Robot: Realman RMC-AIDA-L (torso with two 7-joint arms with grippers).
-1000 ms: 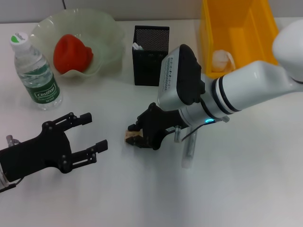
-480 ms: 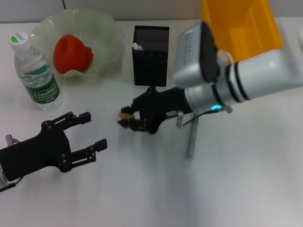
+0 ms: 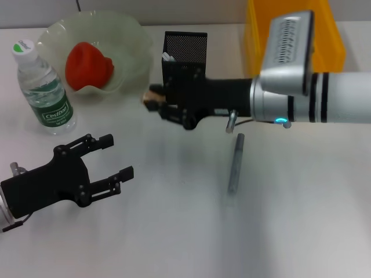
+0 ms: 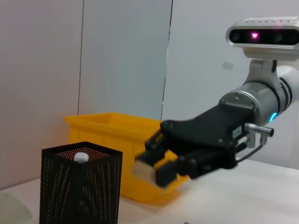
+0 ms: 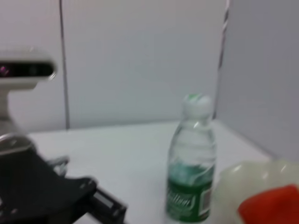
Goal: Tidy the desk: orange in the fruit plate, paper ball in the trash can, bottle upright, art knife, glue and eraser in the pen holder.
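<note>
White desk. Right gripper [image 3: 155, 99] pinches eraser [image 3: 152, 95] beside pen holder [image 3: 184, 51]; may clip rim, drop. Left gripper [image 3: 110, 156] spread, empty.

even, bright overhead light is spread across the white tabletop [image 3: 174, 231]; only soft, faint shadows are cast. the black right gripper [image 4: 154, 165] is smeared by motion blur, and the clear plastic green-labelled bottle [image 5: 191, 163] is rendered out of focus.

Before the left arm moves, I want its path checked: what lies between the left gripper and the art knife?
Bare table only, in the head view, between the open left gripper and the art knife.
</note>
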